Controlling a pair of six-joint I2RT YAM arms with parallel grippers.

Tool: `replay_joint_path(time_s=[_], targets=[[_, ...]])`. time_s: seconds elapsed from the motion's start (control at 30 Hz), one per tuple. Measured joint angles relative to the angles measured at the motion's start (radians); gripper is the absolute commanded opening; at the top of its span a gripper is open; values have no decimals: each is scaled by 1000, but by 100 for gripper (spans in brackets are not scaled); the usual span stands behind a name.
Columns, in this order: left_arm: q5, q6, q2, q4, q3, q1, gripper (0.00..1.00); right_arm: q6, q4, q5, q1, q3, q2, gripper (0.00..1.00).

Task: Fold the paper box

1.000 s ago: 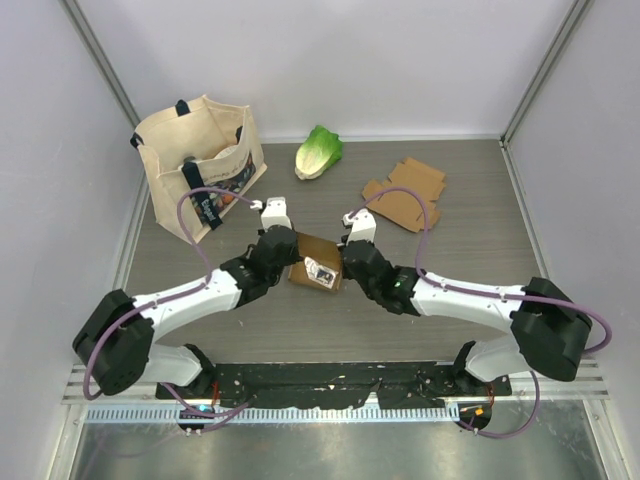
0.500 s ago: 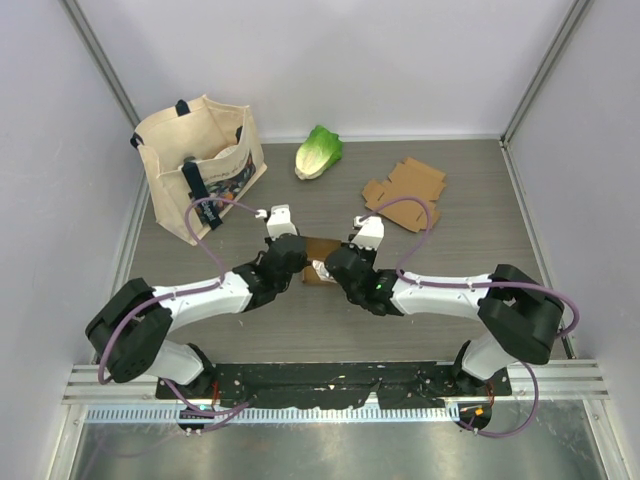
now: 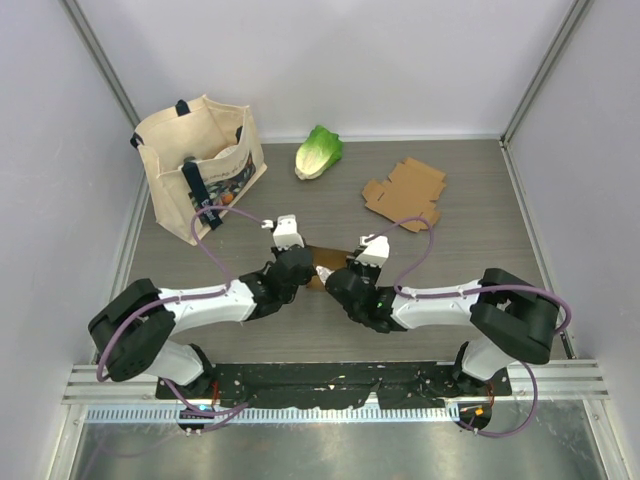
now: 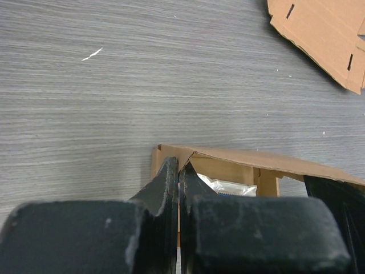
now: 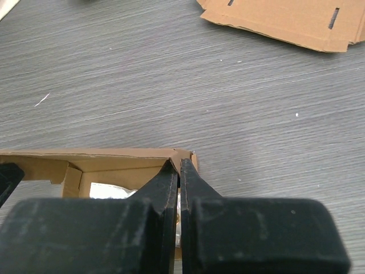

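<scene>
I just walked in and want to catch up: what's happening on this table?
Two robot arms are working on a small paper box mid-table. The left hand and the right hand are each pinched shut on opposite ends of it. Its top is open. A flat cardboard blank lies farther back.

Left end effector (image 4: 178, 169) and right end effector (image 5: 179, 166) sit closed.

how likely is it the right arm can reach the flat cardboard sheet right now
Probably not yet: the right gripper is shut on a corner of the paper box. The table between it and the flat cardboard sheet looks bare, so once it lets go the way seems free.
</scene>
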Motion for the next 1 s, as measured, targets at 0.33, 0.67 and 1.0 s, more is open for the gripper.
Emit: replay_joint_path(time_s=[0.33,0.67,1.0], targets=[[-57,-54,2,22,-26,-75,0,-41,146,28,23,-126,-58,0],[-52,-80,28,-17,17,-93,0,-77,184,50,23,-147,-58,0],[-43,-87,72,-33,62,-102,0,-89,194,66,23,-164,-65,0]])
